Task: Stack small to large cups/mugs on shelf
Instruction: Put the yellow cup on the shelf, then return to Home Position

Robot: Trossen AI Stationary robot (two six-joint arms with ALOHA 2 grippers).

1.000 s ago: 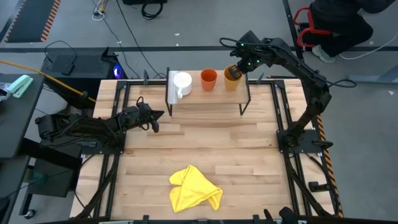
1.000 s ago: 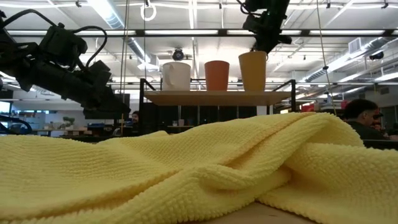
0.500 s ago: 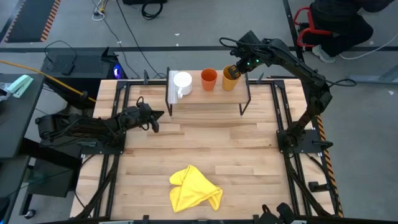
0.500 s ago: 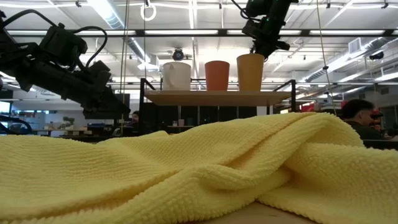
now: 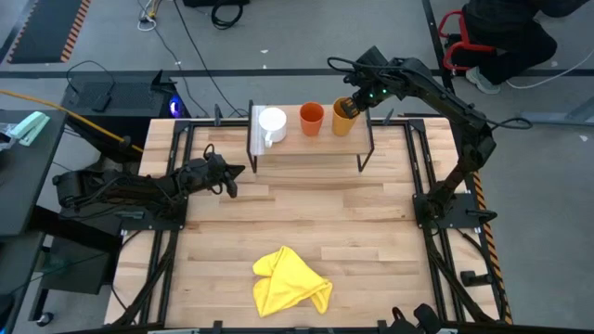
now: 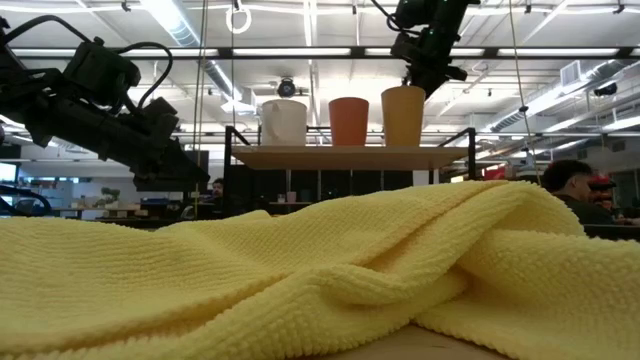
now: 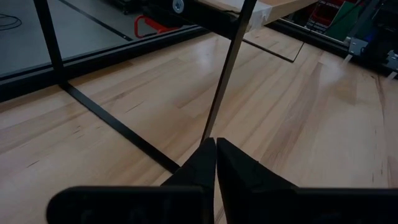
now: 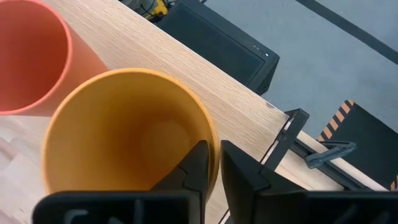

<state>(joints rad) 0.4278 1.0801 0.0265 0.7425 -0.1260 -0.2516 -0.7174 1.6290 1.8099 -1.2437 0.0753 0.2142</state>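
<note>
1. Covering the middle of the high view, the light-wood tabletop (image 5: 306, 223) sits inside a black frame, with grey floor and cables around it; the low view looks past it into a room with ceiling lights, where a person (image 6: 572, 185) shows at the right edge
2. A crumpled yellow cloth (image 5: 290, 281) lies near the front edge of the tabletop and fills most of the low view
3. The shelf (image 5: 311, 141) stands at the far side of the tabletop on thin black legs, carrying three vessels in a row: the white mug (image 5: 271, 122) at the left end, the red-orange cup (image 5: 312, 117) in the middle, the yellow-orange cup (image 5: 345, 118) at the right end, all upright and not stacked
4. The right gripper (image 8: 213, 163) is at the yellow-orange cup's rim; its jaws straddle the cup wall, one finger inside and one outside, with a narrow gap between them; whether they press the wall I cannot tell
5. The left gripper (image 7: 215, 152) hangs low over the tabletop, left of the shelf and just before one of its legs, jaws closed on nothing
</note>
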